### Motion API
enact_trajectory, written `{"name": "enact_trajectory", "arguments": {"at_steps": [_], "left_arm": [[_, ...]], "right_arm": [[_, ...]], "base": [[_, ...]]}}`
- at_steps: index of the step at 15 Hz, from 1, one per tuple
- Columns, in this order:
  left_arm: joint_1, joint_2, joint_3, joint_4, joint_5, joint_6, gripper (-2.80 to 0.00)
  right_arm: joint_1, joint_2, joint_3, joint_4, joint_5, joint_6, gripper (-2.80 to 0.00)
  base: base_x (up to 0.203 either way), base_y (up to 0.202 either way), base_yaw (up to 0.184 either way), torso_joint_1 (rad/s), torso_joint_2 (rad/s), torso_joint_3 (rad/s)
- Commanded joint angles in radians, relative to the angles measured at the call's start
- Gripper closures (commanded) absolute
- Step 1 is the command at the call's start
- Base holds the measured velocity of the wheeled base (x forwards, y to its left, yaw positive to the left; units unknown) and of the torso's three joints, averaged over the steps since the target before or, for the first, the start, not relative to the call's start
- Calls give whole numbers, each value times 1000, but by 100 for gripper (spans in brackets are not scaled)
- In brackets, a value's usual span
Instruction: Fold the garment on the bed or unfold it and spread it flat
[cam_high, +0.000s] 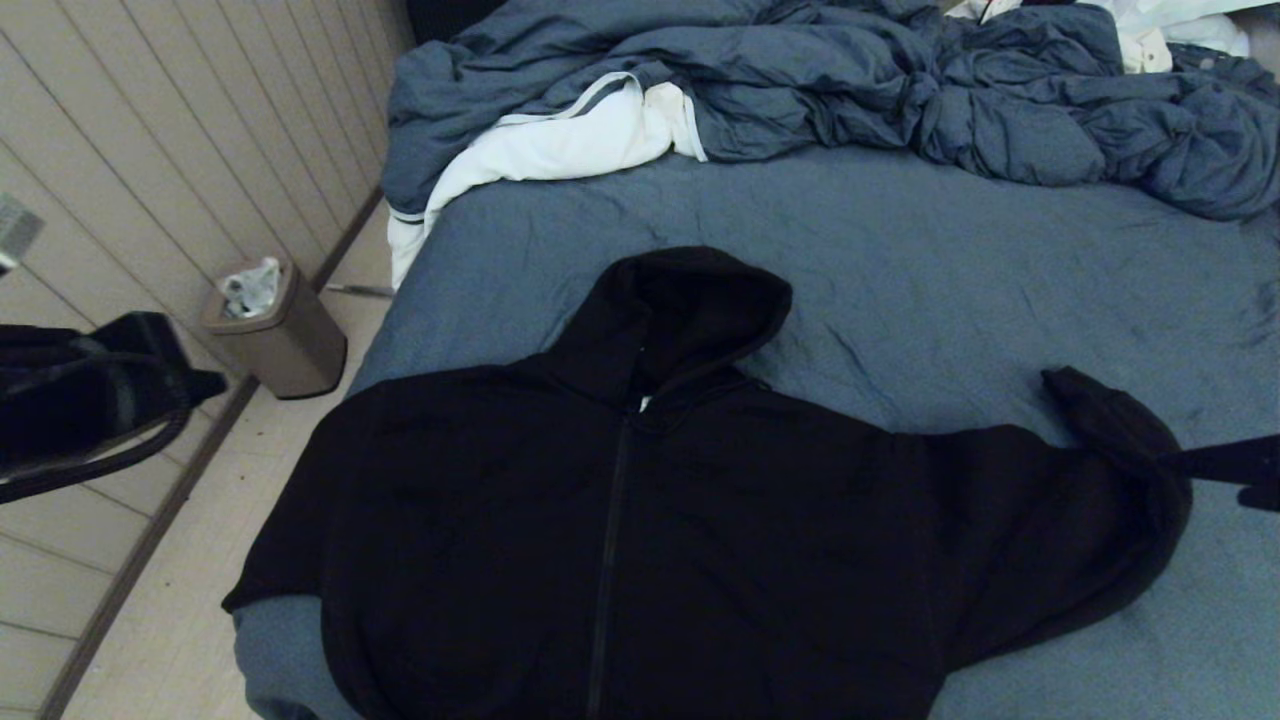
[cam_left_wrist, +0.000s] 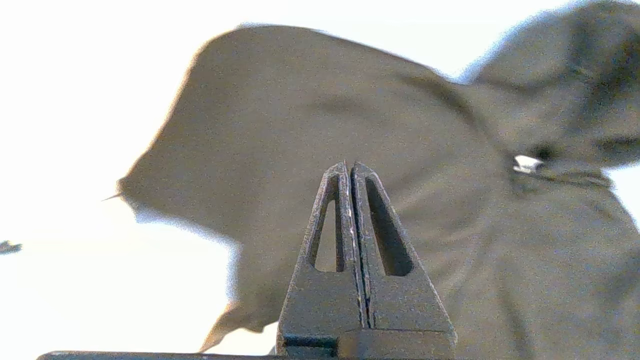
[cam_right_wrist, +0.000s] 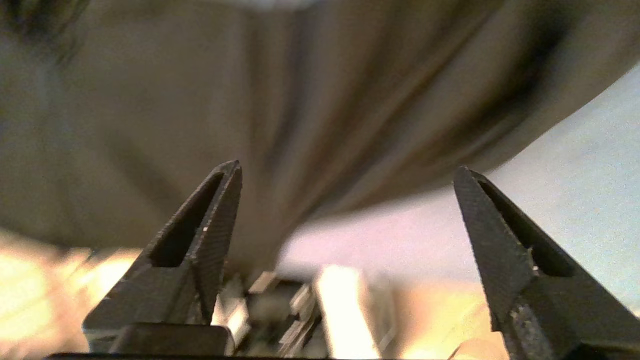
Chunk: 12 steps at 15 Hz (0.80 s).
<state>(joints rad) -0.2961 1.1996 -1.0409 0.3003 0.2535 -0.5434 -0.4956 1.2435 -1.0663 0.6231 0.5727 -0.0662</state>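
The garment (cam_high: 700, 520) is a black zip hoodie lying front up on the bed (cam_high: 950, 270), with its hood pointing away from me. One sleeve runs out to my right and bends back, ending in a cuff (cam_high: 1095, 400). My right gripper (cam_high: 1215, 475) sits at that sleeve's bend, at the view's right edge. In the right wrist view the right gripper (cam_right_wrist: 347, 170) is open wide, with sleeve fabric (cam_right_wrist: 250, 75) just ahead of it and close to one finger. My left gripper (cam_left_wrist: 348, 165) is shut and empty, held off the hoodie's (cam_left_wrist: 300, 100) left side. The left arm (cam_high: 90, 400) hangs over the floor.
A rumpled blue-grey duvet (cam_high: 850, 90) and a white cloth with grey stripes (cam_high: 560, 140) lie across the far end of the bed. A waste bin (cam_high: 275, 330) stands on the floor by the panelled wall. The hoodie's left shoulder overhangs the bed's left edge (cam_high: 270, 620).
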Motion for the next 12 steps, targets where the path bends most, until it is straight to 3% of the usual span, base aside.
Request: {"name": "enact_trajectory", "arguments": {"at_steps": [1, 3, 5, 9, 12], "left_arm": [[45, -162, -2, 134, 60, -9, 0], [47, -242, 33, 235, 137, -66, 0], [45, -339, 60, 311, 151, -78, 0], [45, -517, 67, 470, 148, -41, 0], [74, -575, 50, 557, 146, -19, 0]], "right_arm": [[50, -38, -22, 134, 22, 10, -280], [97, -95, -19, 189, 36, 30, -280], [130, -187, 1, 207, 36, 33, -280], [193, -345, -25, 313, 28, 25, -280], [231, -342, -176, 439, 25, 25, -280]], "base": [[0, 0, 0, 0, 0, 0], [0, 0, 0, 0, 0, 0], [0, 0, 0, 0, 0, 0], [0, 0, 0, 0, 0, 0], [0, 0, 0, 0, 0, 0]]}}
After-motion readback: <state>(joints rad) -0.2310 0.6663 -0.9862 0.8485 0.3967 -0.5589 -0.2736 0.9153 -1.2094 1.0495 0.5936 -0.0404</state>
